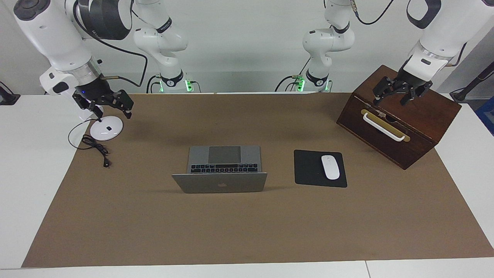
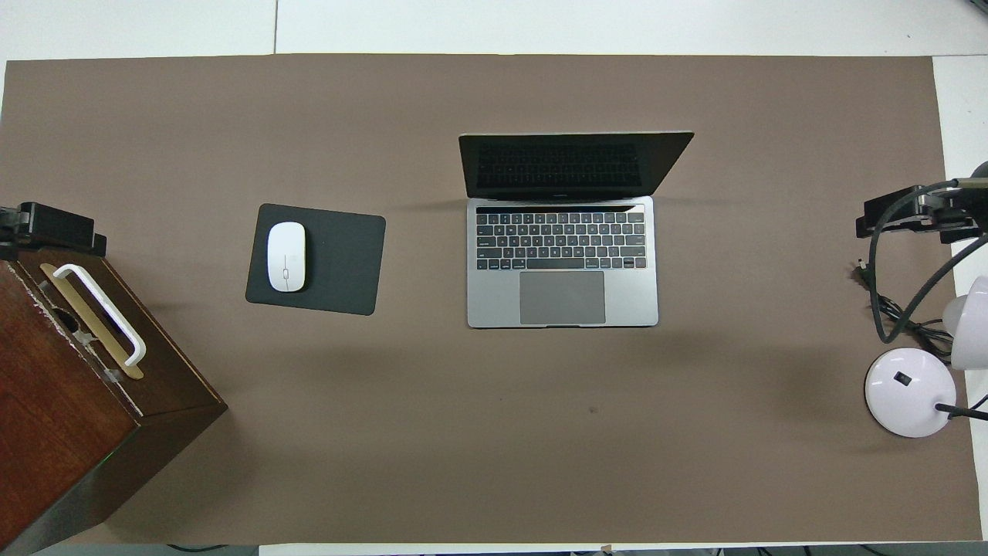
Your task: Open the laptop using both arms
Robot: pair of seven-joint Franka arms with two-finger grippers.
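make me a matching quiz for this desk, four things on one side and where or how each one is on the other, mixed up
Things:
1. laptop
2. white mouse
3. left end effector
4. right end effector

Places or states:
a. over the mat beside the white lamp base
b. lid up, keys showing
c. over the wooden box
d. lying on the black mouse pad

Pairs: 1-b, 2-d, 3-c, 4-a

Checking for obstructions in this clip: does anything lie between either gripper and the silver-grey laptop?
The black mouse pad with the white mouse does, on the left gripper's side. The silver-grey laptop, already open, sits mid-mat. The left gripper hangs over the brown wooden box, the right gripper over the mat beside the white lamp base; otherwise only bare brown mat lies between.
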